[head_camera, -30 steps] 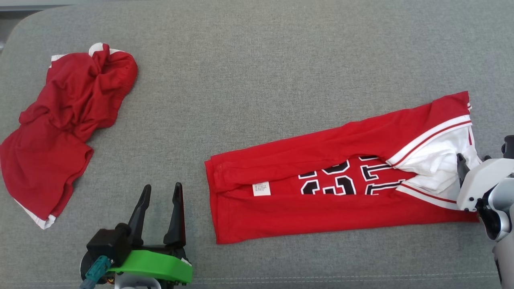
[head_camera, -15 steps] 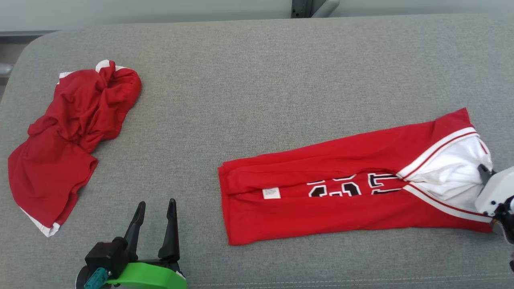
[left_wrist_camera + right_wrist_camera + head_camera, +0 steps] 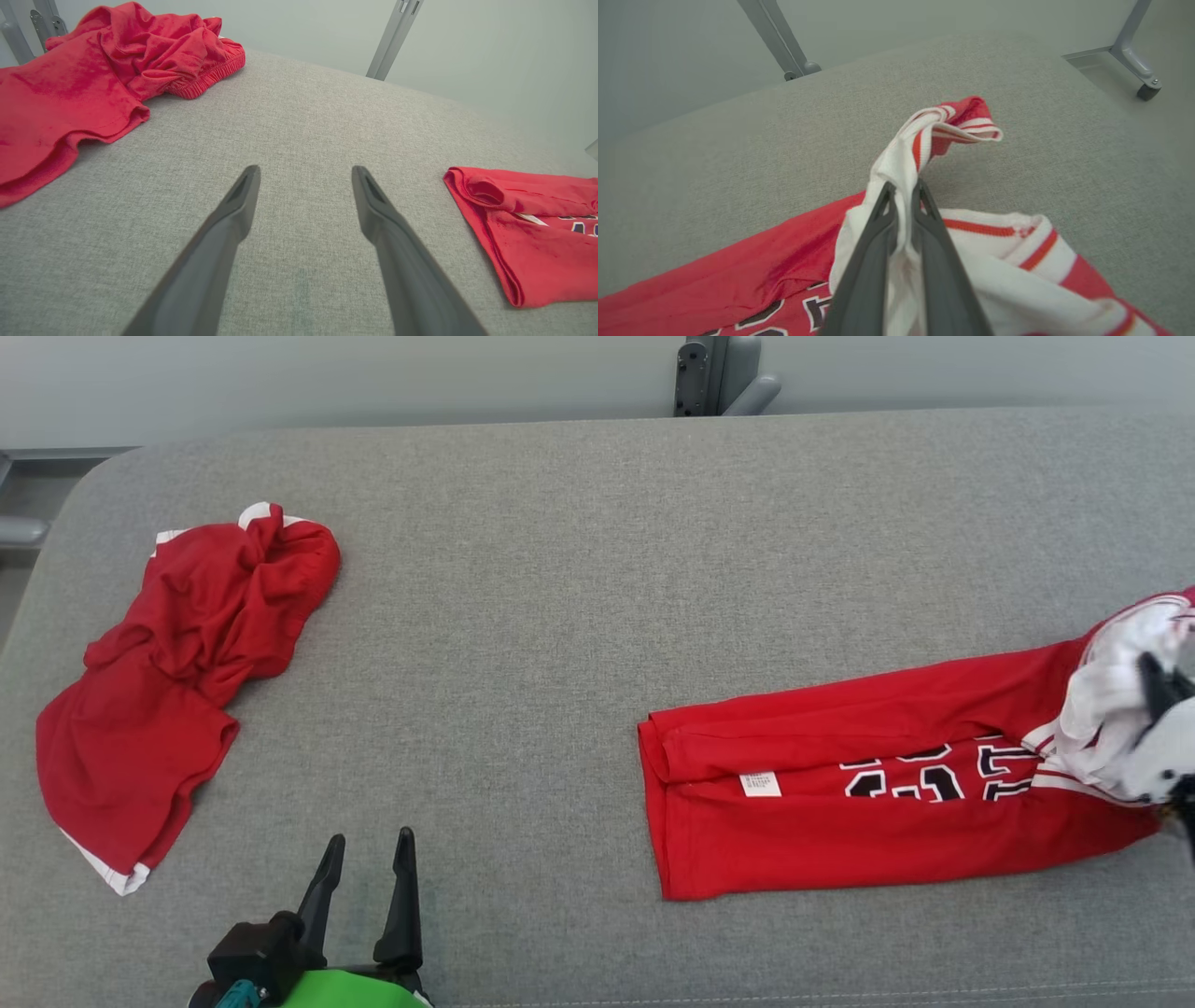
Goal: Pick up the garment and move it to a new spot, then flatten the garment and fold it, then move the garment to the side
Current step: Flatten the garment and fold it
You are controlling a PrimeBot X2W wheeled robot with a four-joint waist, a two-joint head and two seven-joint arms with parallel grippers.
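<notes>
The right claw [image 3: 903, 189] pinches white trim of the garment [image 3: 840, 845] at the right edge of the table [image 3: 560, 663]. The left claw [image 3: 304, 170] is spread wide and empty. The head view crops the garment's right end.

Black, white-outlined block characters [image 3: 934, 782] on red garment [image 3: 822, 845] near right edge of grey cushion [image 3: 560, 616], half hidden under a fold, not decipherable; small white sewn label [image 3: 760, 784] beside them, print too fine to read.

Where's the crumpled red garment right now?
Head view: the crumpled red garment lies at the left of the grey cushion, beyond the left gripper, apart from the folded jersey.
</notes>
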